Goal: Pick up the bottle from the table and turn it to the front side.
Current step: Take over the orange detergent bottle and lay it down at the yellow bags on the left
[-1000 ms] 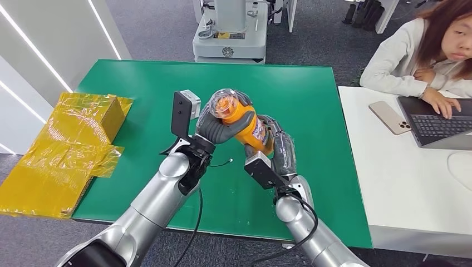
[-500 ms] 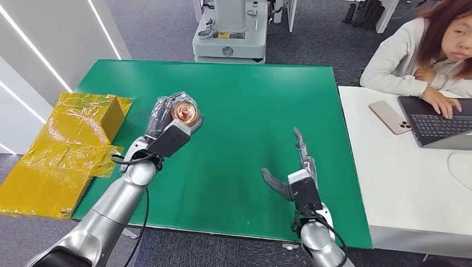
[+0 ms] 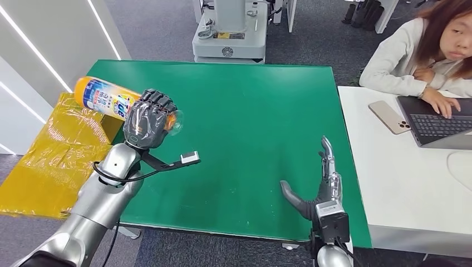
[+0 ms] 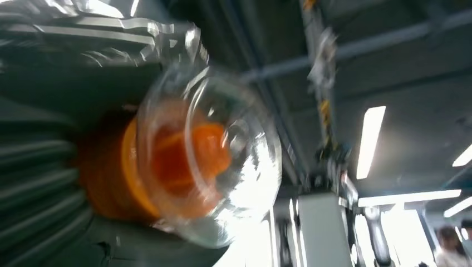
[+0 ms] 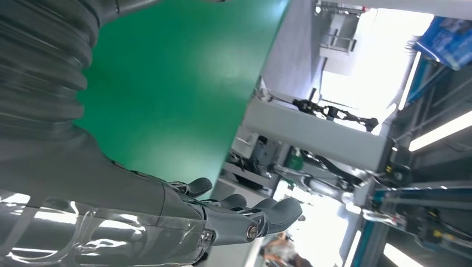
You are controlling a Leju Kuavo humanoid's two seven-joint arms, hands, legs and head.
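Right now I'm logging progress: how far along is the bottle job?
Pickup looks done: the left hand holds the bottle off the table, lying sideways, label showing. The right hand is open, empty. Left: confirming it faces front.

One bottle [image 3: 114, 102], two hands.

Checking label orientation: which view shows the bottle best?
Head view. The bottle lies roughly sideways in the left hand, its printed label and orange body visible above the table. The left wrist view shows its clear cap end, blurred, with no label. The right wrist view shows the right hand, no bottle.
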